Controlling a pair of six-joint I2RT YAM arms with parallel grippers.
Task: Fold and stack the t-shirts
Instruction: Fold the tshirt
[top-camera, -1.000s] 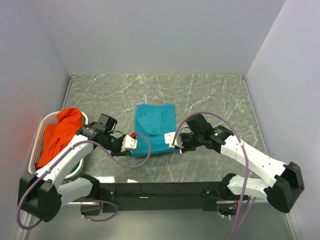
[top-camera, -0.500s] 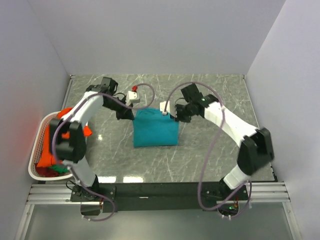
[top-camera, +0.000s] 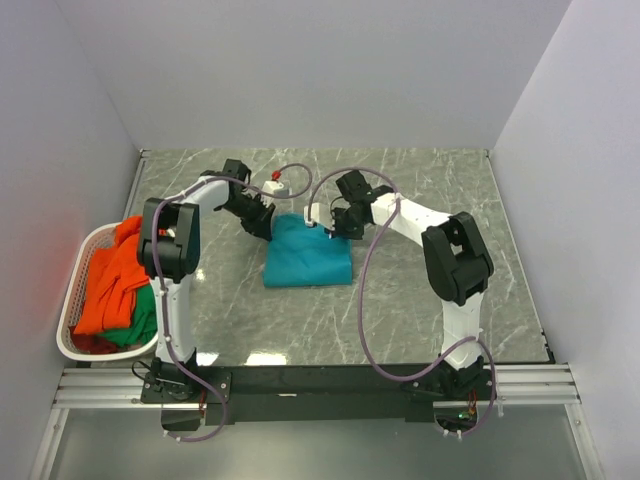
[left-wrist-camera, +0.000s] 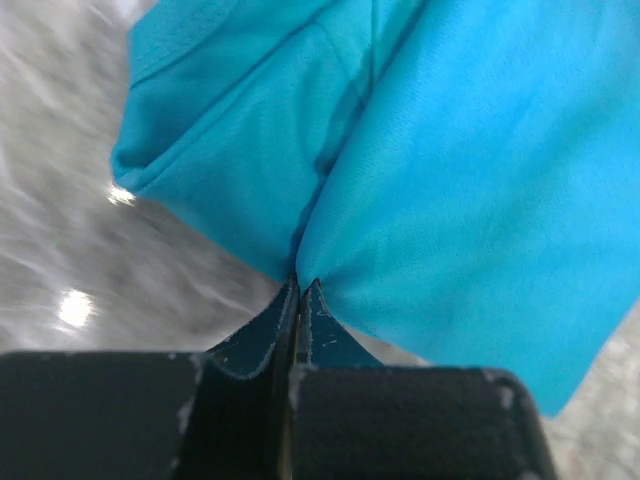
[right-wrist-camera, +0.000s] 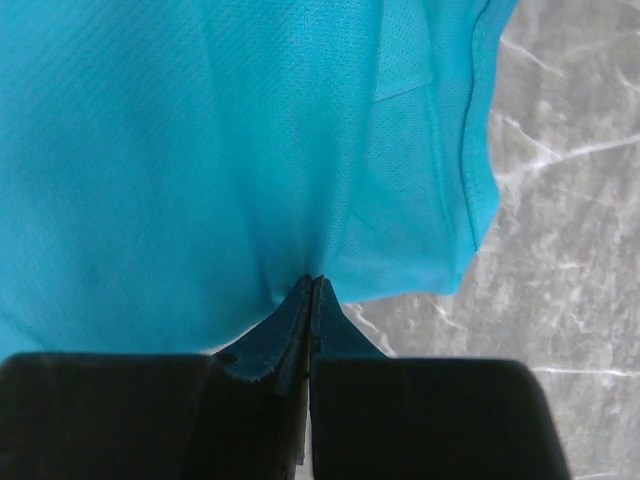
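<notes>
Left fingers (left-wrist-camera: 255, 338) and right fingers (right-wrist-camera: 272, 342) are each clenched on a pinch of the teal t-shirt (top-camera: 308, 260), seemingly at its far corners, which lies folded on the desk (top-camera: 430, 195).

left hand (left-wrist-camera: 300, 285): pinched closed, extended far forward | right hand (right-wrist-camera: 313, 282): pinched closed, extended far forward

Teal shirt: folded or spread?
Folded. The shirt is a compact rectangle on the table; doubled layers show in the left wrist view.
</notes>
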